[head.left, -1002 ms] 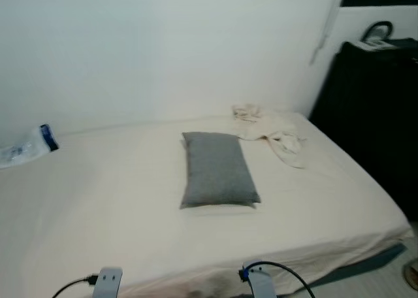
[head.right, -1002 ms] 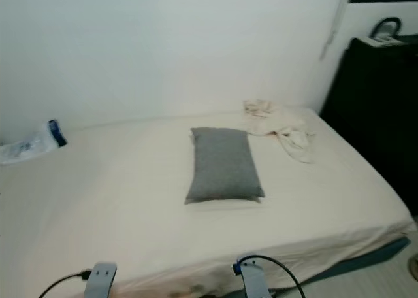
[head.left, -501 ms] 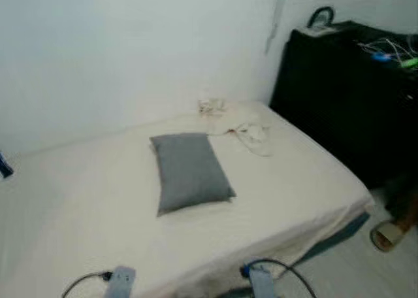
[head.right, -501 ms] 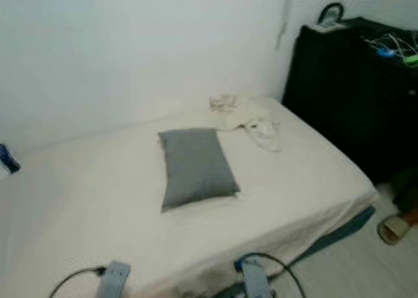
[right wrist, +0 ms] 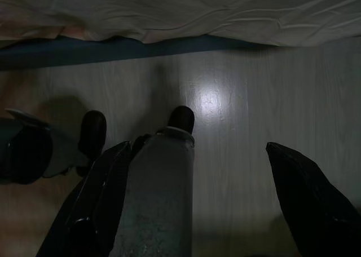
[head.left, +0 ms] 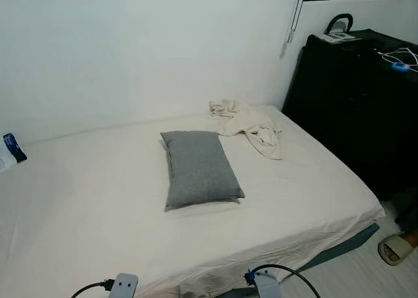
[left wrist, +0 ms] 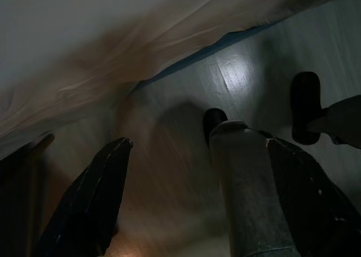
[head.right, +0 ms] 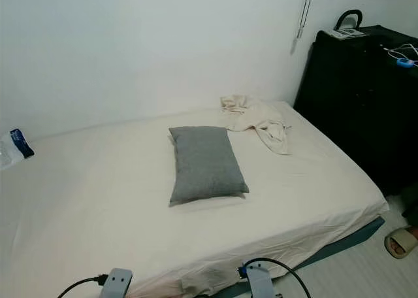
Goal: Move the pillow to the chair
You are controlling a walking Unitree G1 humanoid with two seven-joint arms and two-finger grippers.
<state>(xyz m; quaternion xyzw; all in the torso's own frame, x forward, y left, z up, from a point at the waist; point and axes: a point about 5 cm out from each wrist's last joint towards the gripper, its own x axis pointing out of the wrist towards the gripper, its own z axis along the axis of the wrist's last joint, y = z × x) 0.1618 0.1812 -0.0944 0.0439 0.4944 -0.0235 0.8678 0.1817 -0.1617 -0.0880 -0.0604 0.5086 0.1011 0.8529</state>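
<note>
Stood at the foot of a bed [head.left: 78,200] with a cream sheet. Grey pillow [head.left: 199,168] lay flat near the middle of the mattress, well ahead of both grippers, untouched by either. Crumpled cream cloth [head.left: 251,123] sat further back toward the wall, just beyond the pillow's far right corner (looked close to it, couldn't tell if touching). Small blue-and-clear packet [head.left: 9,151] way off at the left edge of the bed. Black cabinet [head.left: 356,108] beside the bed on the right, with a blue thing on a white cable [head.left: 400,64] on top. Tan slipper [head.left: 397,248] on the floor below it.

Left gripper [left wrist: 197,200] hung over the pale floor by the bed's draped sheet edge, fingers [left wrist: 93,195] spread wide apart, nothing between them. Right gripper [right wrist: 197,206] same deal, hung down over the floor, fingers [right wrist: 307,195] spread wide, holding nothing. Robot's own leg and dark feet below both.
</note>
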